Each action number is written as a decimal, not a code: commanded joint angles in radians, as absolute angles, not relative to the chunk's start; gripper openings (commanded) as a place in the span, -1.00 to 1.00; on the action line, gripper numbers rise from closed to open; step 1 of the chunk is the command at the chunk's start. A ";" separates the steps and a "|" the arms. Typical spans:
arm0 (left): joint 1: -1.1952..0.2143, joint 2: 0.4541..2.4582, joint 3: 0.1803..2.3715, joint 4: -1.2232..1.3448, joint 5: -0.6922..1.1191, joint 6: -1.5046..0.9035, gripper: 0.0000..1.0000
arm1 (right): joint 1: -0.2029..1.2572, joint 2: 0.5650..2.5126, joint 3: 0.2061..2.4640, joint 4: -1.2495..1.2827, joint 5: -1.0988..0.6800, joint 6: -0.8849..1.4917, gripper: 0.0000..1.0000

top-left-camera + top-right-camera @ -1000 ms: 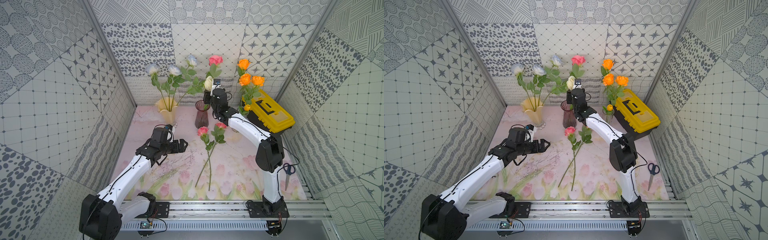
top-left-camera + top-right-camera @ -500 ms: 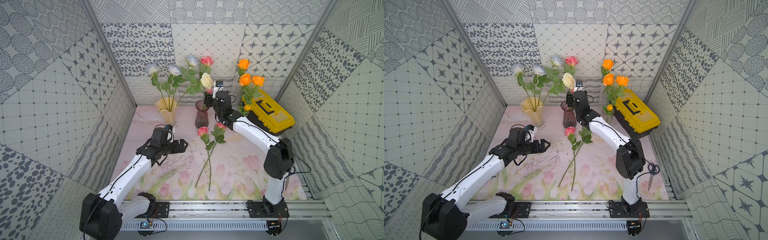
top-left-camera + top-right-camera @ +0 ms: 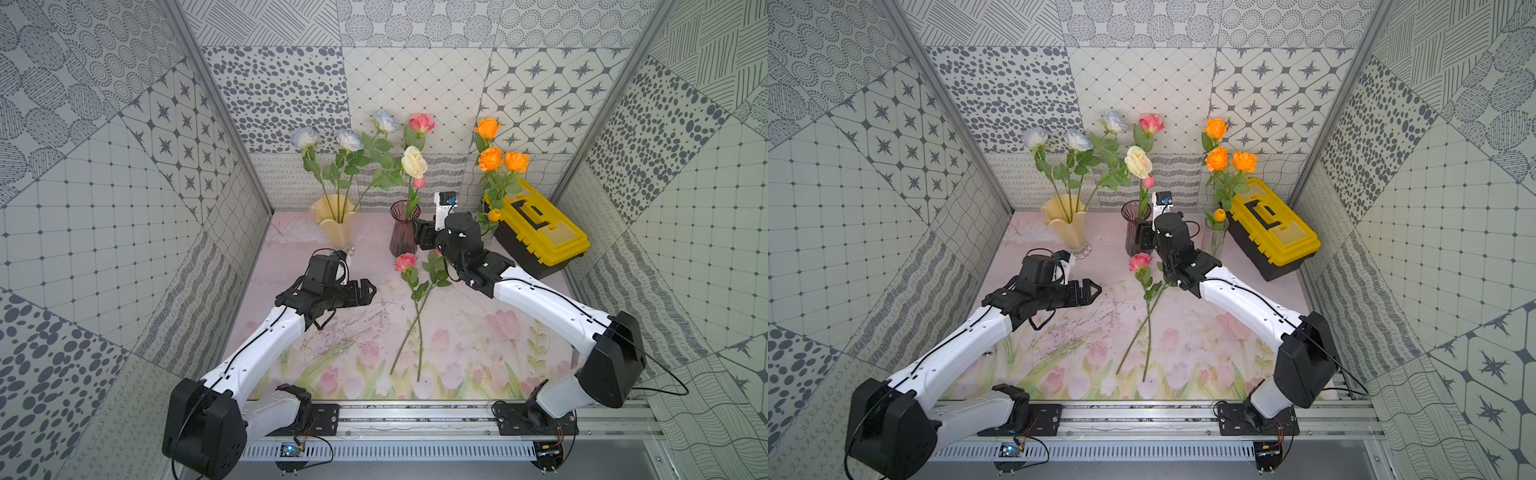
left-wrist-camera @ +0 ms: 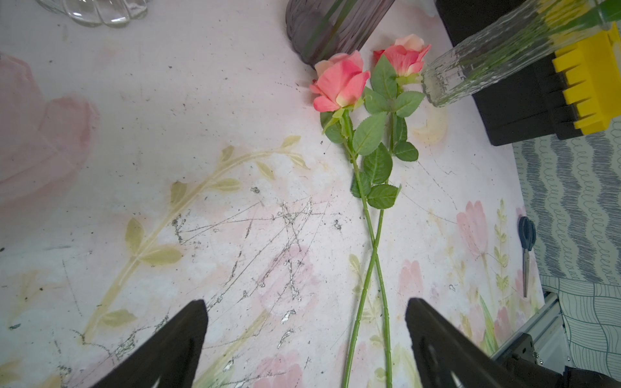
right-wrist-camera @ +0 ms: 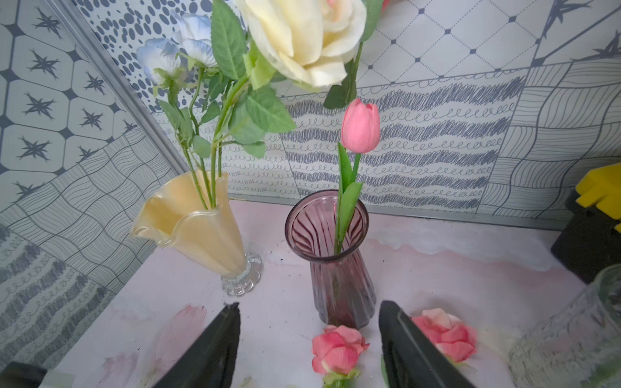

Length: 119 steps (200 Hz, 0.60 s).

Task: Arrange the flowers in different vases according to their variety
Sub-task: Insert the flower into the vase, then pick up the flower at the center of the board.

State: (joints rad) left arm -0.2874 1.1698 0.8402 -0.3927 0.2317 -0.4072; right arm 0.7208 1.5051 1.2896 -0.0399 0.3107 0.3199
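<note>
Your right end effector (image 5: 309, 305), wide and empty, sits just beside the purple vase (image 5: 339, 278); a careless swing toward the pink roses (image 4: 339, 84) could topple it.

Two pink roses (image 4: 339, 85) lie crossed, perhaps touching the purple vase (image 3: 401, 237).

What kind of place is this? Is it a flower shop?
Probably a robot practice booth, not a shop: a left arm and right arm bolted to a metal rail, boxed in by patterned panels.

Likely robot lab booth: patterned wall panels (image 3: 415, 91), arm rail (image 3: 415, 406)
</note>
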 commanded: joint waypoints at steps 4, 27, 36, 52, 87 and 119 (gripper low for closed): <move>-0.285 1.173 0.835 -0.383 0.261 -0.391 0.94 | 0.739 1.419 1.200 -0.123 0.290 0.402 0.39; -0.285 1.180 0.836 -0.380 0.264 -0.393 0.93 | 0.750 1.359 1.119 -0.185 0.281 0.474 0.38; -0.286 1.185 0.837 -0.378 0.268 -0.393 0.93 | 0.753 1.344 1.091 -0.210 0.275 0.508 0.38; -0.286 1.194 0.839 -0.379 0.276 -0.393 0.92 | 0.757 1.331 1.054 -0.251 0.253 0.561 0.36; -0.285 1.211 0.847 -0.390 0.285 -0.385 0.92 | 0.757 1.370 1.032 -0.349 0.200 0.668 0.31; -0.285 1.223 0.853 -0.400 0.287 -0.385 0.91 | 0.757 1.438 1.037 -0.394 0.149 0.748 0.22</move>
